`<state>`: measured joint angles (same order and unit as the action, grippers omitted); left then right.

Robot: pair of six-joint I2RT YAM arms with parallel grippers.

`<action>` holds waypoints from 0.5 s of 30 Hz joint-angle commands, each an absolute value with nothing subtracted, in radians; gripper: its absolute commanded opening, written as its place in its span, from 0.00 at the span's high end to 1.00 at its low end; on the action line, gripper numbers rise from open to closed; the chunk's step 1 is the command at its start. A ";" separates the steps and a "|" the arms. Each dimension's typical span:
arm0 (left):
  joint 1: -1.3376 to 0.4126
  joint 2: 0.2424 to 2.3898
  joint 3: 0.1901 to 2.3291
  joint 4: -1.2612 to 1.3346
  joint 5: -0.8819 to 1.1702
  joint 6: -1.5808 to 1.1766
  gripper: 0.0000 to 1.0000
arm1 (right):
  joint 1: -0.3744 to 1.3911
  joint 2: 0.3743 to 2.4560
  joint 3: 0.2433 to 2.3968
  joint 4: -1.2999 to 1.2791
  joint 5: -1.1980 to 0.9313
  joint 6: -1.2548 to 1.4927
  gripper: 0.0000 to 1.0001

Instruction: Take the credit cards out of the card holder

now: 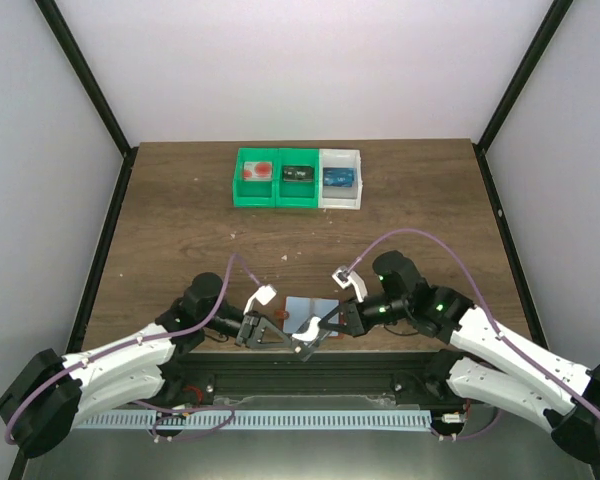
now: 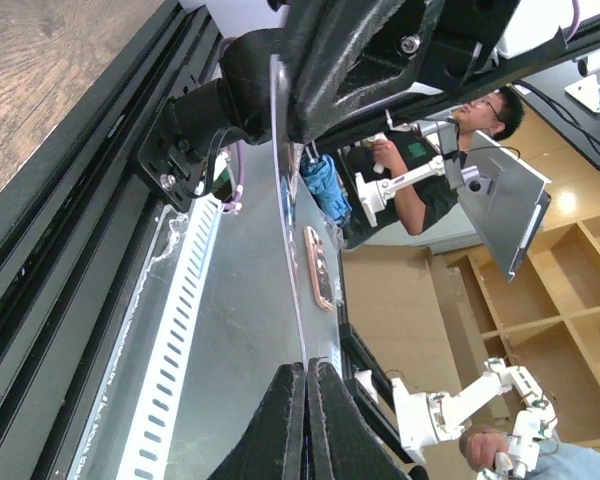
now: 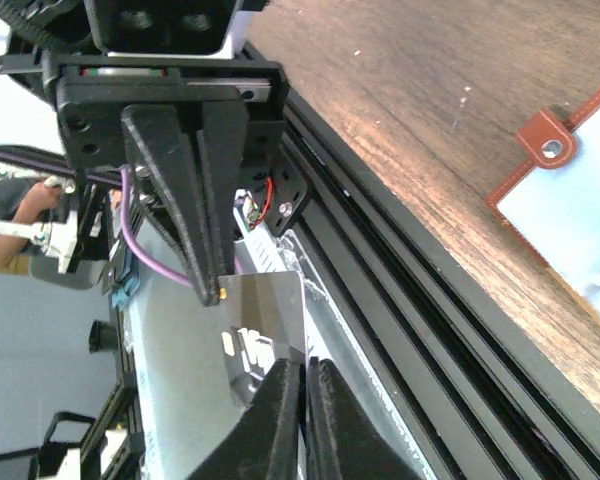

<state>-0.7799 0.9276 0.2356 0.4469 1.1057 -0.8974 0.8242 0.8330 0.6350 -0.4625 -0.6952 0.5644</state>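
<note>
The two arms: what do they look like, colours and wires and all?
Both the left arm and right arm have white shells with black joints and bases. A purple cable loops along each. Small green lights glow on the right arm. The left gripper and right gripper each end in two black, wedge-shaped, textured fingers.

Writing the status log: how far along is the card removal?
Done: card holder lies open on the table. In hand: one grey credit card is out, pinched by both the right gripper and left gripper. Left: setting it down; whether more cards remain inside can't be seen.
</note>
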 commanded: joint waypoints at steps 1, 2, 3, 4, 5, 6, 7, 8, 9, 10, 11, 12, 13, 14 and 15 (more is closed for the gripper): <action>-0.784 0.919 0.235 0.471 1.115 -0.895 1.00 | 0.810 0.823 0.626 -0.424 -0.757 0.547 0.99; -0.785 0.919 0.240 0.455 1.107 -0.885 1.00 | 0.810 0.821 0.624 -0.421 -0.760 0.545 0.99; -0.784 0.918 0.246 0.428 1.093 -0.873 1.00 | 0.810 0.819 0.620 -0.416 -0.764 0.543 1.00; -0.785 0.917 0.255 0.399 1.081 -0.858 0.93 | 0.810 0.814 0.614 -0.409 -0.764 0.546 1.00; -0.785 0.917 0.264 0.368 1.064 -0.844 0.82 | 0.809 0.810 0.609 -0.401 -0.763 0.550 0.99; -0.785 0.914 0.279 0.334 1.043 -0.828 0.71 | 0.808 0.807 0.605 -0.394 -0.759 0.555 0.99; -0.784 0.909 0.296 0.286 1.015 -0.808 0.61 | 0.808 0.805 0.604 -0.387 -0.754 0.561 1.00; -0.783 0.900 0.315 0.239 0.984 -0.790 0.55 | 0.808 0.805 0.601 -0.383 -0.744 0.567 1.00; -0.779 0.889 0.338 0.194 0.943 -0.777 0.49 | 0.808 0.803 0.600 -0.378 -0.734 0.574 0.99; -0.775 0.877 0.360 0.145 0.896 -0.767 0.43 | 0.807 0.800 0.600 -0.374 -0.723 0.580 1.00; -0.769 0.861 0.384 0.108 0.860 -0.760 0.38 | 0.807 0.798 0.602 -0.370 -0.705 0.587 1.00; -0.760 0.845 0.405 0.081 0.827 -0.754 0.35 | 0.807 0.794 0.604 -0.367 -0.678 0.593 0.99; -0.750 0.830 0.426 0.051 0.794 -0.745 0.30 | 0.807 0.791 0.606 -0.360 -0.642 0.603 0.99; -0.738 0.815 0.452 0.012 0.752 -0.733 0.23 | 0.807 0.790 0.608 -0.349 -0.602 0.617 0.99; -0.725 0.803 0.480 -0.038 0.698 -0.711 0.15 | 0.807 0.791 0.608 -0.334 -0.567 0.628 0.99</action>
<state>-0.7609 0.8562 0.3859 0.1421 0.8928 -0.7883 0.8146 0.8085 0.5999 -0.3950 -0.6937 0.5865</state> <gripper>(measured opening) 0.739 0.016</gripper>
